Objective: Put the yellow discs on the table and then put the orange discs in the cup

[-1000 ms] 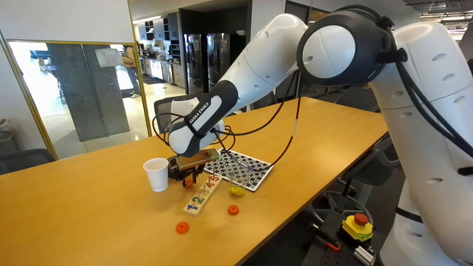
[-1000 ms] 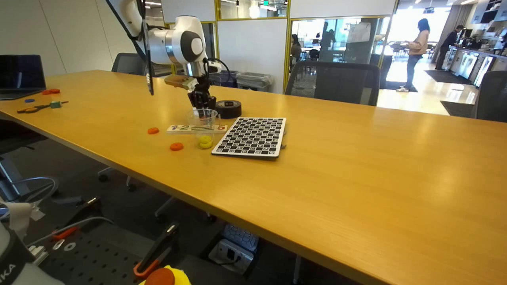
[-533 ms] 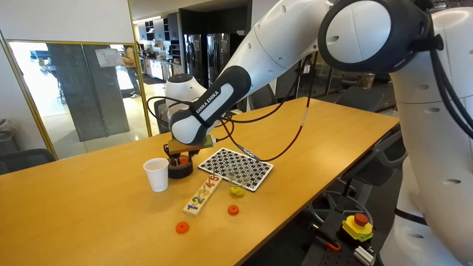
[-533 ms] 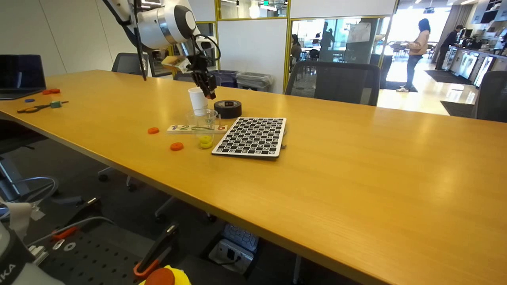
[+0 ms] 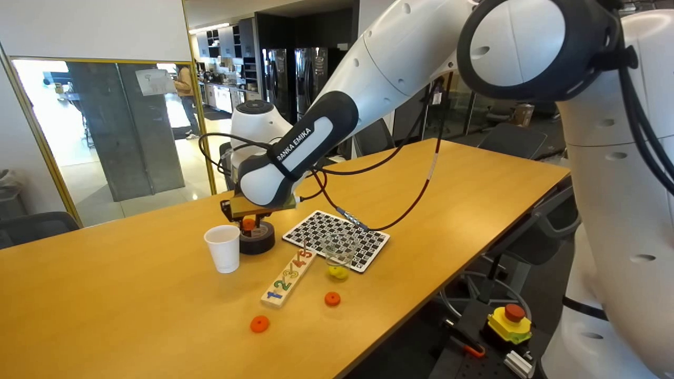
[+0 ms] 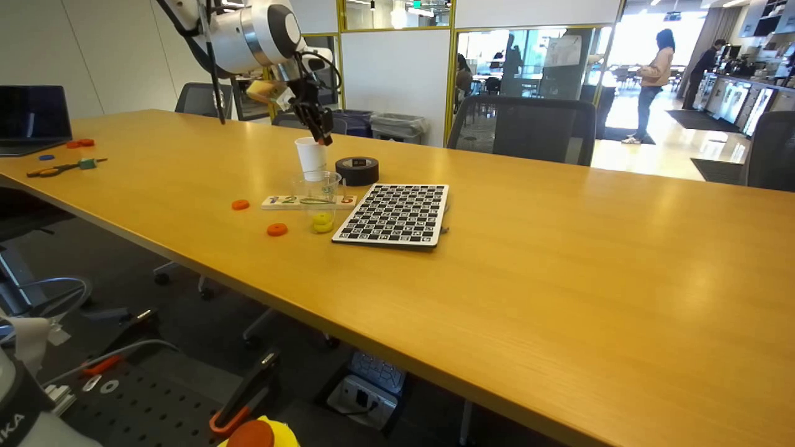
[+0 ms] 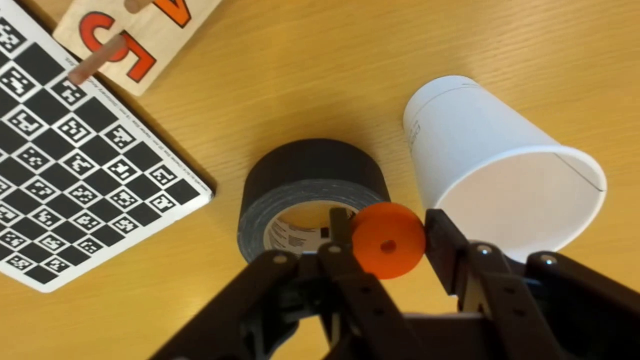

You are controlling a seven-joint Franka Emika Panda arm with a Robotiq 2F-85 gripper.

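End effector: I'm grasping one orange disc.
Cup: just beside it; filling this seems my step.
Disc: should clear the rim, then drop.

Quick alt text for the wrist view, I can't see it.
The gripper holds an orange disc that partly hides a black tape roll, with the white cup at right. A checkered board and numbered wooden strip lie at left.

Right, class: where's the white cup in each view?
In an exterior view: white cup, left of centre, lower half.
In an exterior view: white cup, left of centre, upper half.
Wrist view: white cup, right half.
Shared landmark: black tape roll, right of the cup in both exterior views, left in the wrist view.
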